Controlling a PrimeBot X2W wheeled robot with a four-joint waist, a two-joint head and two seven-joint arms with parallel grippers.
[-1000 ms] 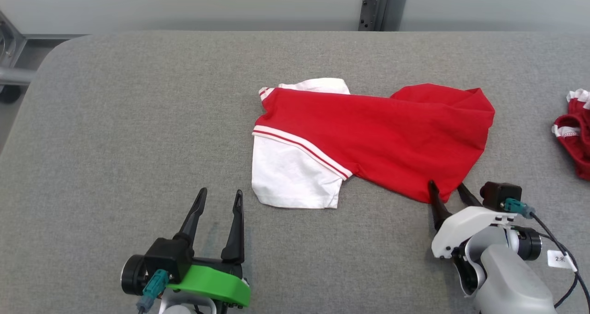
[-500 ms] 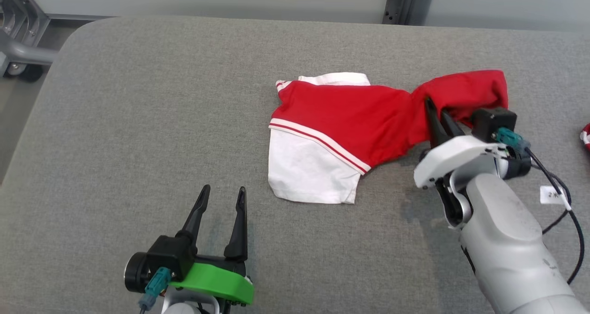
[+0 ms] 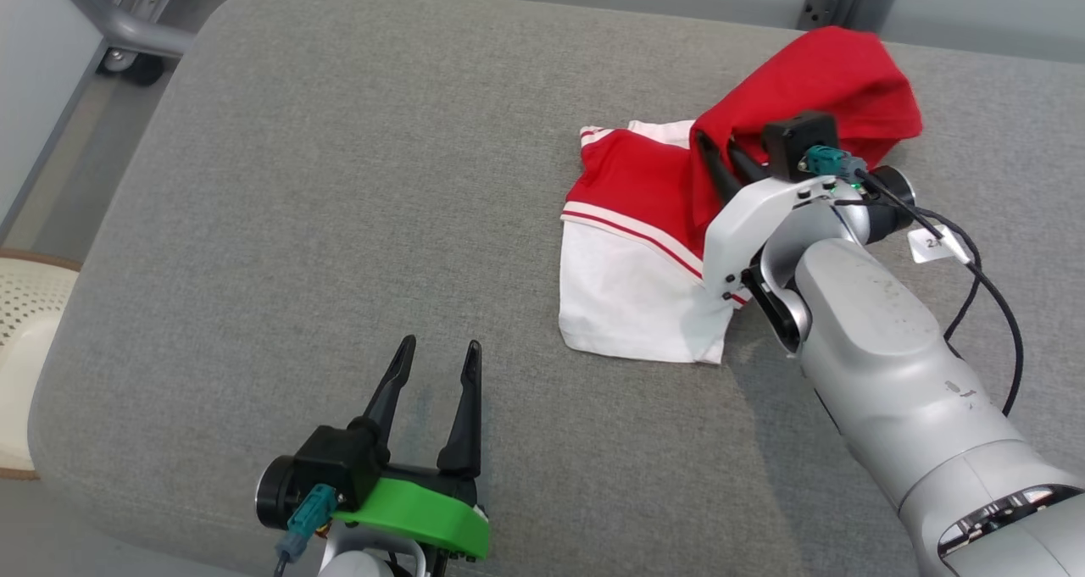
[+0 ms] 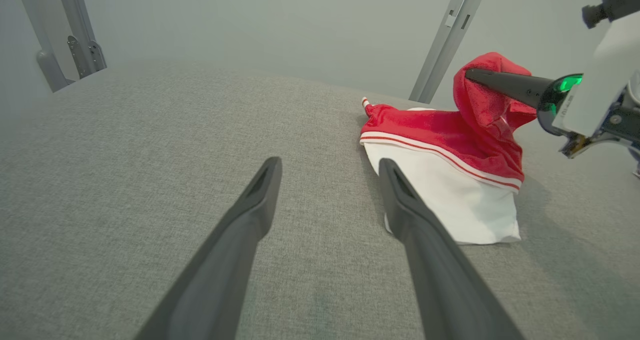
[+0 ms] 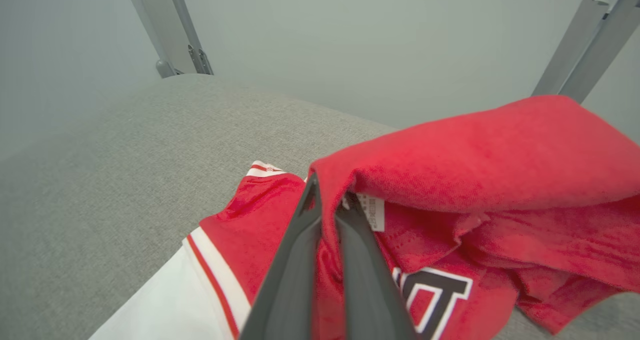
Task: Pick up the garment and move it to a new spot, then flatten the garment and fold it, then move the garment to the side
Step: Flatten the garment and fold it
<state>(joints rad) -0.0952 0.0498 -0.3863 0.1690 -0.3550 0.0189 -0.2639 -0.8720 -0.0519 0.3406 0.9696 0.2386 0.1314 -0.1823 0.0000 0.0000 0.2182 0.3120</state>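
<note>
Garment (image 3: 636, 246), a red-and-white shirt, sits toward 1 o'clock on the grey padded table (image 3: 339, 179) in the head view. Its white lower half lies flat on the cloth surface and its red upper half is raised in a bunch. The right gripper (image 3: 714, 141) has its fingers clamped together on a fold of the red fabric. The right wrist view shows the two fingers pressed on that fold just beside a small white label (image 5: 372, 212), with black-and-white lettering (image 5: 435, 290) below. From the pinch, the rest of the shirt trails toward 7 o'clock, so its long axis runs roughly from 1 o'clock at the lifted red end to 7 o'clock at the white hem. The left gripper (image 3: 441, 344) hovers with its fingers spread and nothing between them, well apart from the shirt at about 8 o'clock of it. The right arm is plainly the nearer one and already has the cloth. Carrying it to a new spot likely means lifting along that axis until the white hem clears the table, since the hem would otherwise drag.
</note>
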